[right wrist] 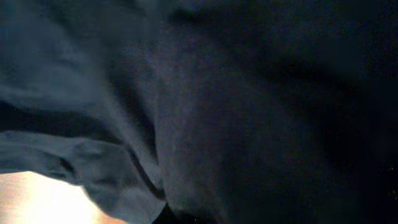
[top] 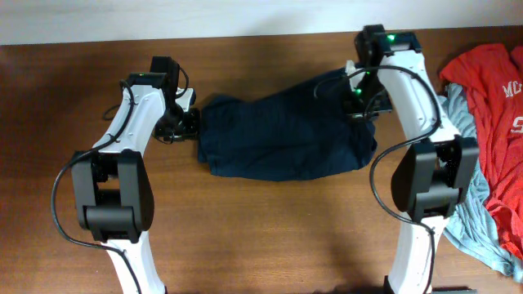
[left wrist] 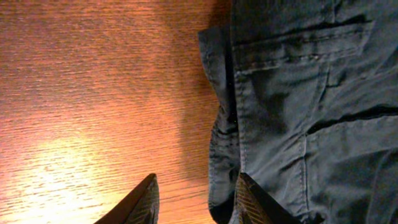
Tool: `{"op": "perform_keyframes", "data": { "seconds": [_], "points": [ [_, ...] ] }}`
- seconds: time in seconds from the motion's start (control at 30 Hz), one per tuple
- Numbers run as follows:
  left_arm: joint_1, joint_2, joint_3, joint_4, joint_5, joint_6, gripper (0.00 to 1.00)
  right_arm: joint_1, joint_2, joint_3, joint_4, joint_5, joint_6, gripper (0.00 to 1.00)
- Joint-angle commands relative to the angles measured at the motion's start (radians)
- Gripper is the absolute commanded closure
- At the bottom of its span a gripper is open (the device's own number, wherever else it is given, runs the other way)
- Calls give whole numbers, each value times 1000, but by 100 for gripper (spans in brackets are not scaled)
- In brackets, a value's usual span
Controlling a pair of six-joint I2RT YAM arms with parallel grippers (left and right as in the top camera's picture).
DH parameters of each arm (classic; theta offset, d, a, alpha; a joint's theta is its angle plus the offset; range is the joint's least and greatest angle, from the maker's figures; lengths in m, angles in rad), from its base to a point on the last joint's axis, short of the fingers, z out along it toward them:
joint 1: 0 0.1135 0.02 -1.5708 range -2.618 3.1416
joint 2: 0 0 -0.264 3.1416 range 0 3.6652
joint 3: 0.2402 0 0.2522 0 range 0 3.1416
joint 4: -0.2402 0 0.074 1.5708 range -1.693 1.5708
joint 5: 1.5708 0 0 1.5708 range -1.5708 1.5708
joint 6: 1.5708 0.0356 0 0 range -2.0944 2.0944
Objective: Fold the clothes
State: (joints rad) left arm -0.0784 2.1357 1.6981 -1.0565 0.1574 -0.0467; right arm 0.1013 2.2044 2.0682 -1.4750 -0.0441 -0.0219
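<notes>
Navy trousers [top: 282,139] lie bunched in a wide heap across the middle of the wooden table [top: 245,237], between the two arms. The left gripper [top: 189,122] sits low at the heap's left edge. The right gripper [top: 359,100] is raised at its upper right corner.

From the left wrist camera, the left gripper [left wrist: 196,186] has its jaws spread. One dark finger [left wrist: 140,202] stands over bare wood [left wrist: 93,81], and the other [left wrist: 252,202] is right at the rumpled hem of the trousers [left wrist: 298,93]. Nothing is caught between them. A stitched patch pocket and several seams show on the cloth there.

The right wrist camera is filled with dark folds of the trousers [right wrist: 217,112], with a sliver of pale table in its lower left corner. That claw is pinching cloth.

Off to the right, well apart from the trousers, a red T-shirt [top: 490,90] with white lettering lies spread at the table's edge. A pale blue garment [top: 470,220] lies crumpled beside it, partly under the right arm.
</notes>
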Motion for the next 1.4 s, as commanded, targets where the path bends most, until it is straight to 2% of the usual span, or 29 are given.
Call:
{"op": "perform_keyframes", "data": {
  "seconds": [0.0,0.13,0.23,0.43,0.7,1.17,1.27,1.37],
  "points": [
    [-16,-8,-2,13,19,-10,60,97,5,31,-5,31,55,96],
    [-37,-8,-23,55,18,-9,59,200,5,30,13,30,90,96],
    [-50,-7,-60,92,-6,-9,58,264,5,30,48,22,169,96],
    [-54,-4,-161,151,-7,-10,59,370,5,30,165,-108,197,96],
    [-54,-4,-237,190,-8,-9,59,451,10,29,281,-166,222,96],
    [-54,-4,-240,193,-8,-9,59,563,72,15,414,-195,275,96],
    [-54,-4,-240,193,-8,-9,59,567,108,13,417,-283,271,89],
    [-54,-4,-240,192,-8,-9,59,567,120,13,420,-352,252,76]
  ]
}}
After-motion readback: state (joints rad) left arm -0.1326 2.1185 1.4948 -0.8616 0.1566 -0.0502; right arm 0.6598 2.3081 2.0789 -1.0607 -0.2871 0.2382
